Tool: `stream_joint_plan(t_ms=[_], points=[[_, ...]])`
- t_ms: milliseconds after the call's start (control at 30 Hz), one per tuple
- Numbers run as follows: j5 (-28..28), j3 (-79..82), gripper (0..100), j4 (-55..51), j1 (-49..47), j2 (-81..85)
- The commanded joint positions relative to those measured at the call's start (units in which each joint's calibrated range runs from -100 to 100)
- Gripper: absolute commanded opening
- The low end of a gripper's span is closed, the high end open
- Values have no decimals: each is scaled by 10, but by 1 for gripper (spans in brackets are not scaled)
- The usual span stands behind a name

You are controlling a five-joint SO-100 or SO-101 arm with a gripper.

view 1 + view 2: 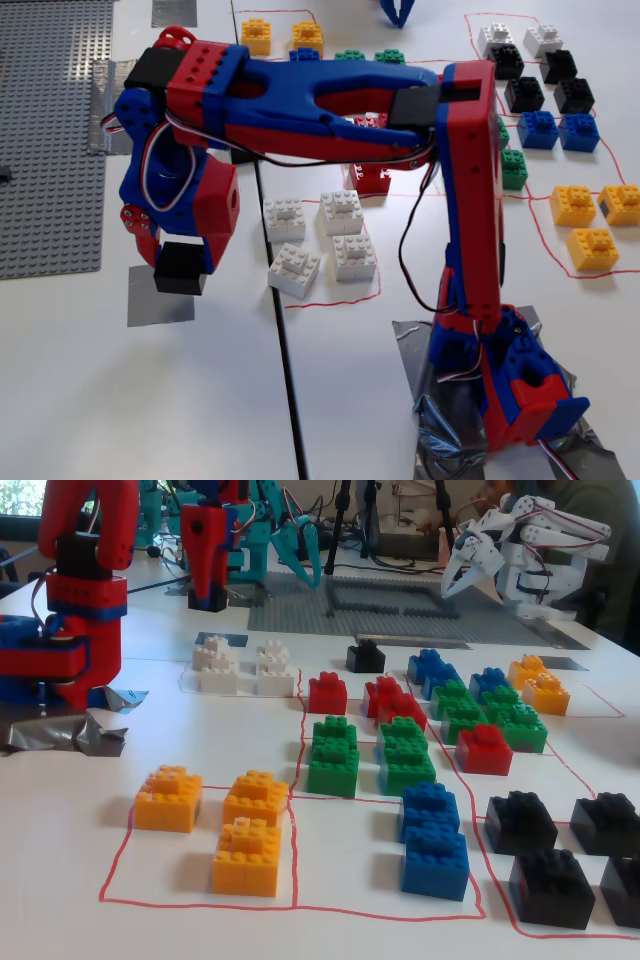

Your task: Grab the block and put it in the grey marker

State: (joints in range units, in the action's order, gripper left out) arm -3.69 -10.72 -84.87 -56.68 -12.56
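Gripper [182,268] with jaws pointing down and closed on the block [181,270], a black studded brick, which hangs directly over the grey marker [160,298]; a fixed view. In this view the brick overlaps the patch's upper right part, and a shadowed gap seems to separate them, so the block is judged held just above the tape, not yet set down.

Risks, as judgement: if the jaws part at this height, the brick may bounce or tip and come to rest across the marker's edge. The patch is only slightly wider than the brick, so a small sideways offset would leave a corner off it.

Beside the jaws, to their right in this view, stand four white bricks [320,240], near enough to matter only on a wide swing.

The other fixed view, low across the table, shows the gripper [208,598] far off with the block [209,600] at its tip. The marker under it is visible there, and a second black brick [366,657] shows on the table, which the arm hides in the first.
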Motion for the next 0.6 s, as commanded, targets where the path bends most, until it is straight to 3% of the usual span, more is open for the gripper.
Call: stream_joint_plan(t_ms=[0,567], points=[[-6,-64,0,8,-14,6],[-15,-163,0,15,-12,-123]])
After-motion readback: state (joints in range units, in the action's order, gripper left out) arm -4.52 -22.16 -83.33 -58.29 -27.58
